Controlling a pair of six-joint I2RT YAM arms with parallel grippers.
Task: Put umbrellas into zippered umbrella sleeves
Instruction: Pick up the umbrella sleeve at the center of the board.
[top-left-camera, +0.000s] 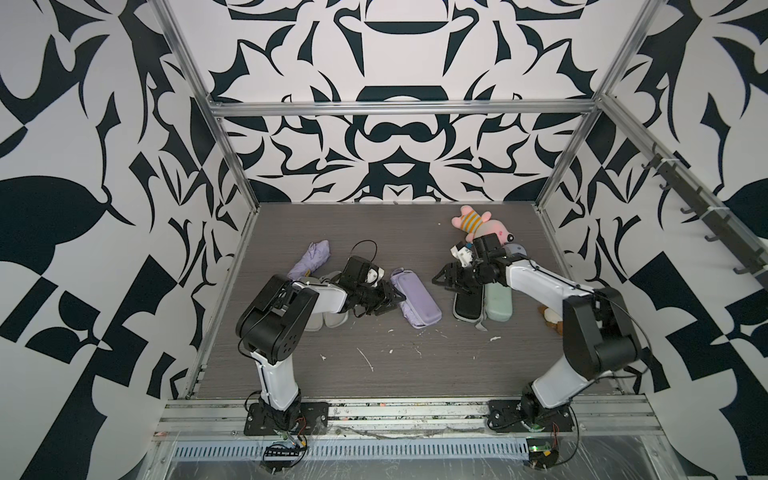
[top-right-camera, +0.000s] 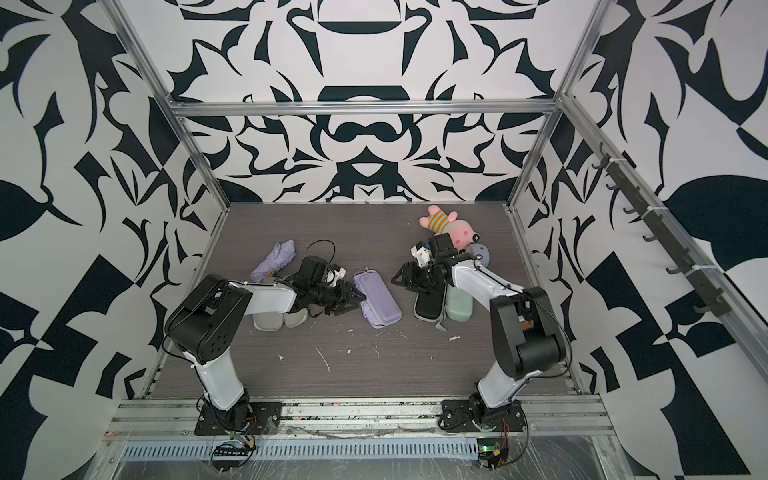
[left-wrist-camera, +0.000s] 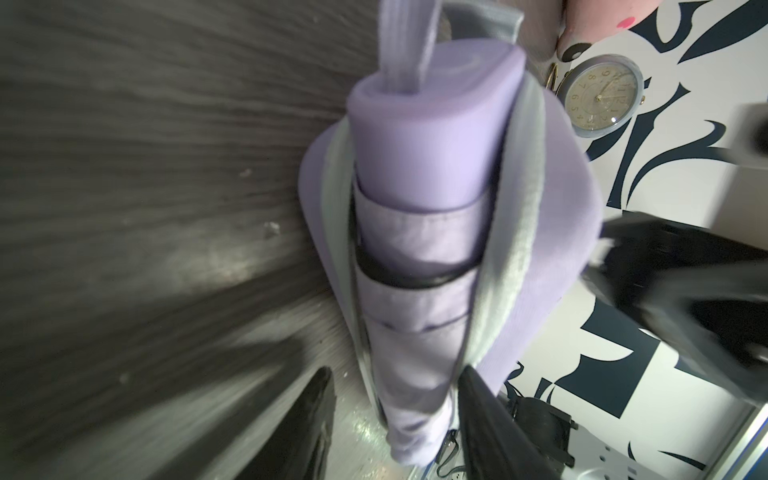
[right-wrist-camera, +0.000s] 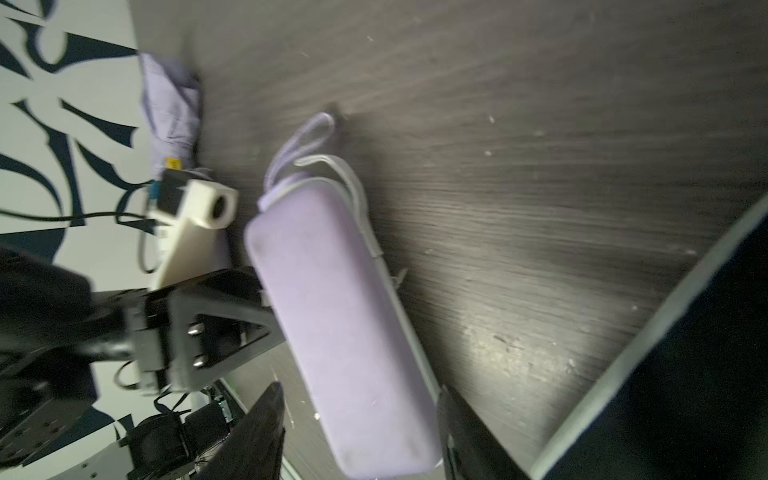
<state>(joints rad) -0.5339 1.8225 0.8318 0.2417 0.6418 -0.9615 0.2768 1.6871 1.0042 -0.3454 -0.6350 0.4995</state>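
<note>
Hiding most of one open sleeve (top-right-camera: 268, 321): left arm (top-right-camera: 270, 297).

The centre sleeve (top-left-camera: 417, 301) holds the tucked umbrella (left-wrist-camera: 419, 257). Left of it lies the open sleeve (top-right-camera: 270, 322), the loose umbrella (top-left-camera: 309, 259) behind that. Right, the inner right sleeve (top-left-camera: 467, 309) touches the outer right sleeve (top-left-camera: 498, 307); plush toy (top-left-camera: 478, 222) and clock (top-right-camera: 480, 254) lie behind.

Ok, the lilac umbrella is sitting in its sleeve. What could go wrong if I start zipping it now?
The lilac umbrella fills the gap between the halves of the lilac sleeve and its fabric sticks out at one end, so the zip could snag on it. The left gripper and right gripper are both open and neither holds the sleeve, so pulling may only drag it across the table.
</note>
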